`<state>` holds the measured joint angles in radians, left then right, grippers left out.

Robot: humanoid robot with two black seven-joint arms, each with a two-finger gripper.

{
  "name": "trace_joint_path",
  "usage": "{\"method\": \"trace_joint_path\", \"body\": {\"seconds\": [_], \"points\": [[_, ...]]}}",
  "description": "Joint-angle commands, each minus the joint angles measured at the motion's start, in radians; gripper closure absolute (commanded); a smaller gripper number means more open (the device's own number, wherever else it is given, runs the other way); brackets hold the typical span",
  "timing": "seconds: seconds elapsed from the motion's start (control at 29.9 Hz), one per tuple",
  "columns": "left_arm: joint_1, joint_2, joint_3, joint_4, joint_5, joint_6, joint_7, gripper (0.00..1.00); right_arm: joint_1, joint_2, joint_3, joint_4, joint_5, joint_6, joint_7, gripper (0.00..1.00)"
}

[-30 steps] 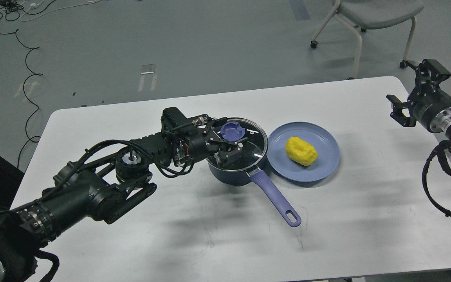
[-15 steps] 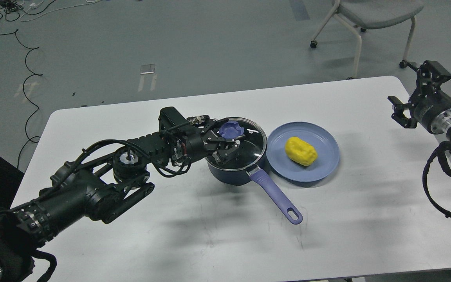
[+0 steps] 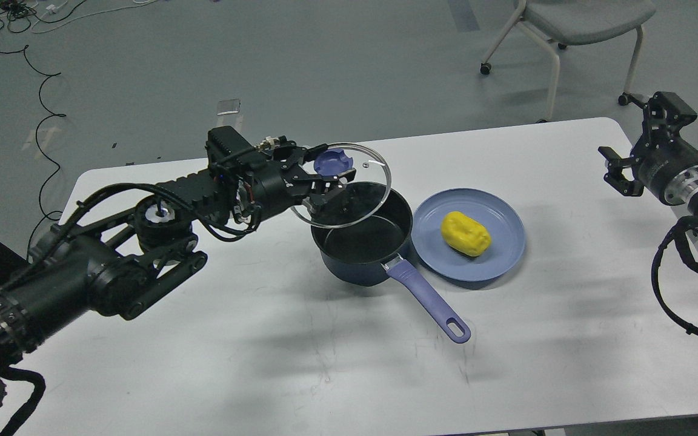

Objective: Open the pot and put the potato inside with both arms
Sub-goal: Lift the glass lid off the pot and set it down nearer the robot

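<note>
The round glass lid with a purple knob (image 3: 341,184) has just come off the small dark navy saucepan with a long lavender handle (image 3: 366,245). The left gripper (image 3: 323,183), jaws clamped on the knob, now holds it tilted above the saucepan's far-left rim, baring the black inside. The lumpy yellow toy potato (image 3: 466,233) lies on the flat blue plate (image 3: 500,257) just right of the saucepan. The right gripper (image 3: 631,158) hangs well right of the saucepan, jaws spread and empty. No writing is legible.
</note>
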<state>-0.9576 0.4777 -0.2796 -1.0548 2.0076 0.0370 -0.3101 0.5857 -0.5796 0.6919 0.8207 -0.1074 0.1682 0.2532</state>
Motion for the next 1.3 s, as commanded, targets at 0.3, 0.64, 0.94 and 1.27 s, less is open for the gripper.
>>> {"method": "trace_joint_path", "body": {"seconds": [0.3, 0.64, 0.94, 1.27], "points": [[0.187, 0.22, 0.017, 0.009, -0.003, 0.132, -0.069, 0.51, 0.002, 0.015, 0.0, -0.002, -0.003, -0.003, 0.0, 0.0], [0.301, 0.216, 0.019, 0.056, -0.004, 0.224, -0.069, 0.5, 0.002, 0.024, -0.003, 0.0, -0.006, -0.004, 0.0, 0.0], [0.358, 0.185, 0.074, 0.168, -0.007, 0.336, -0.072, 0.5, 0.003, 0.021, -0.003, 0.0, -0.008, -0.004, 0.0, 0.0], [0.356, 0.167, 0.077, 0.184, -0.036, 0.345, -0.072, 0.34, 0.006, 0.021, -0.029, 0.001, -0.008, -0.007, 0.0, 0.0]]}}
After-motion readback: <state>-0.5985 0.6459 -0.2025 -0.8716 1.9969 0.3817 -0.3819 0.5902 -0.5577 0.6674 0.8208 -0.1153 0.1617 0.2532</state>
